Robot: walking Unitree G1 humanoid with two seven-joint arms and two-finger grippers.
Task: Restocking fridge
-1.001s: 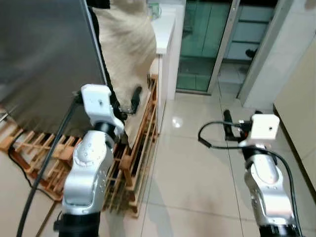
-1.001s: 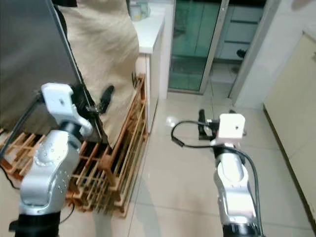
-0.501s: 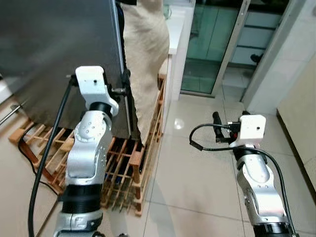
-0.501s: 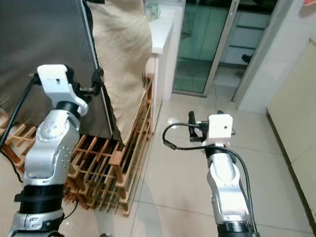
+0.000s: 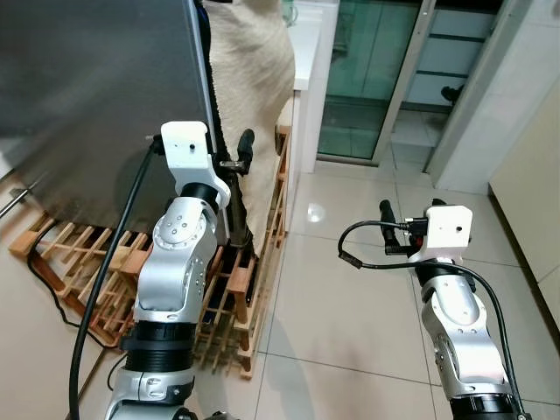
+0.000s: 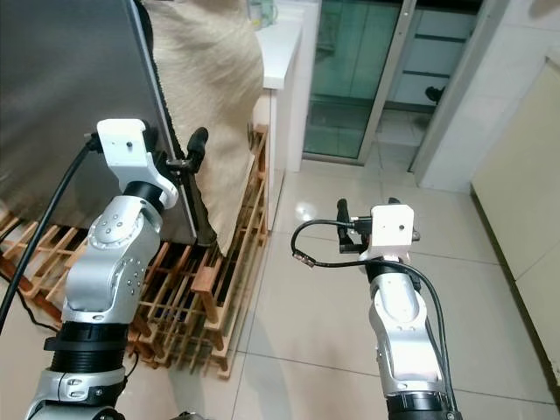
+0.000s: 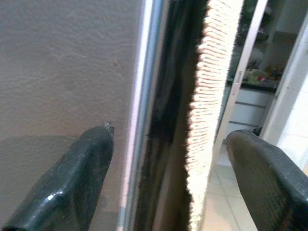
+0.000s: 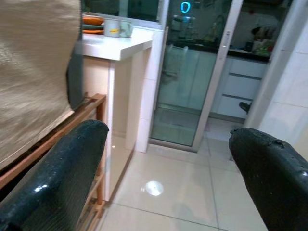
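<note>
The fridge's grey steel door fills the left, with its right edge running top to bottom. My left gripper is open and straddles that edge: one finger lies on the door's face, the other stands off on the side of a beige cloth. My right gripper is open and holds nothing, raised over the tiled floor to the right. The fridge's inside is hidden.
A wooden slatted rack lies on the floor under and beside the door. Beyond the cloth stands a white counter, then a glass sliding door. A black cable hangs along my left arm. Open tiled floor lies between the arms.
The whole view has shifted only slightly as the camera moved. My left gripper stays at the door's edge, and its outer finger now shows further past it. The right arm has moved a little and sits lower.
</note>
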